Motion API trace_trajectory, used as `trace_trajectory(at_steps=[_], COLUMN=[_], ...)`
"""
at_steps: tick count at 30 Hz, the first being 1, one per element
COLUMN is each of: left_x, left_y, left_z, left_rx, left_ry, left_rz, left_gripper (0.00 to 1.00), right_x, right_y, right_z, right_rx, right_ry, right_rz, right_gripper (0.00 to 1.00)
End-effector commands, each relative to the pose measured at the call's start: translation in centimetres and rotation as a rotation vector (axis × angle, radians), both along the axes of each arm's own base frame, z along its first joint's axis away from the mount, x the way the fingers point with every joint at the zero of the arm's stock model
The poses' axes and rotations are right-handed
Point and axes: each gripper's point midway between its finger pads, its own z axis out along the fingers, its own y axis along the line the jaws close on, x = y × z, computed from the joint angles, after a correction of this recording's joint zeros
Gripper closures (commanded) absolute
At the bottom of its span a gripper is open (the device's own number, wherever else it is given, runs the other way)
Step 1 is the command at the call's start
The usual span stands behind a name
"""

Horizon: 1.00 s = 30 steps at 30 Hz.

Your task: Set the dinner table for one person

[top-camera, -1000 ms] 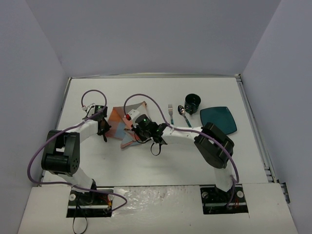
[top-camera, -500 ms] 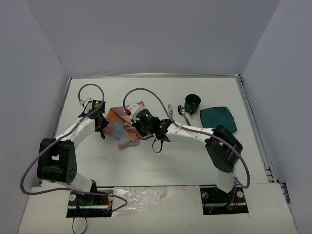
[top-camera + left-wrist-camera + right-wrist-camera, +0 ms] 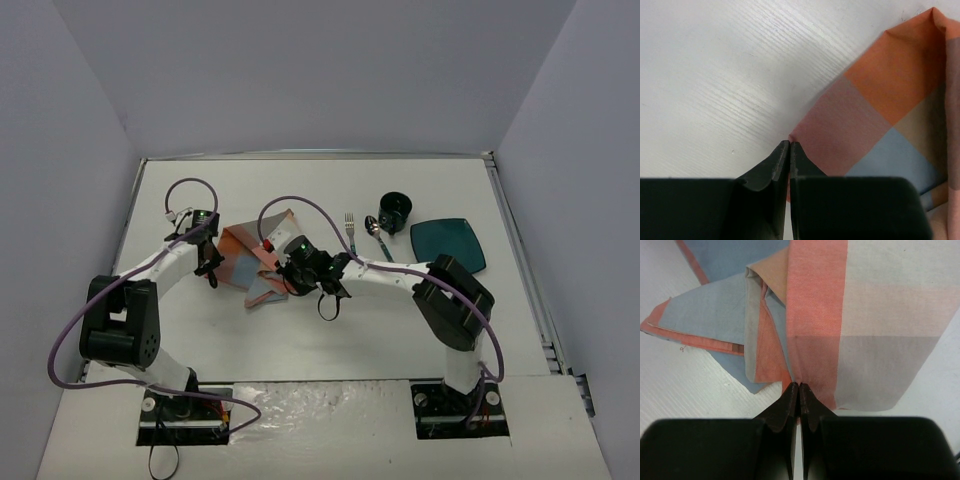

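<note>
The checked orange, grey and blue placemat [image 3: 248,262] lies crumpled and partly folded on the white dinner table [image 3: 380,330], left of centre. My left gripper [image 3: 212,264] is shut on its left corner; the wrist view shows that corner of the placemat [image 3: 880,125] pinched at the left gripper's tips [image 3: 790,143]. My right gripper [image 3: 292,276] is shut on the cloth's right side. In its wrist view an orange fold of the placemat [image 3: 865,315] runs into the closed tips of the right gripper [image 3: 798,385].
A fork [image 3: 350,232] and a spoon [image 3: 378,238] lie side by side right of the cloth. A black cup [image 3: 395,210] stands behind them, and a teal square plate [image 3: 448,246] lies further right. Grey walls enclose the table.
Both grippers stayed shut on the cloth. They pushed away from the bases, then drew back a little, and the crumpled placemat shifted slightly with them.
</note>
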Motion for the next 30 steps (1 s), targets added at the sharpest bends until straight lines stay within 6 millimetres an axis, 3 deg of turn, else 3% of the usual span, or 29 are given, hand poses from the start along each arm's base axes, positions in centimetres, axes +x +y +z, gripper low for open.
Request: trace_trajectory(at_steps=[1,7,16,26,30], left_x=[1.2,1.3,1.3,1.3,1.3], left_y=[-0.3,-0.3,-0.2,-0.3,-0.2], left_z=[1.3,1.5,1.5,1.5,1.7], left_rx=[0.001,0.002,0.005,0.004,0.004], left_ry=[-0.062,-0.067,-0.066,-0.062,-0.067], left_rz=[0.000,-0.004,-0.001,-0.007,-0.008], left_gripper=[1.00,1.00,1.00,1.00,1.00], right_x=[1.2,1.8,1.8,0.0,0.2], right_y=[1.3,1.2,-0.5,0.3,-0.1], right_z=[1.1,0.9,2.0,1.9,2.1], right_rx=[0.066,0.067,0.065,0.102,0.107], right_ry=[-0.028,-0.024,-0.029,0.034,0.034], right_rz=[-0.003,-0.011,-0.019,0.073,0.069], right_gripper=[0.96,0.88,0.84,0.77,0.76])
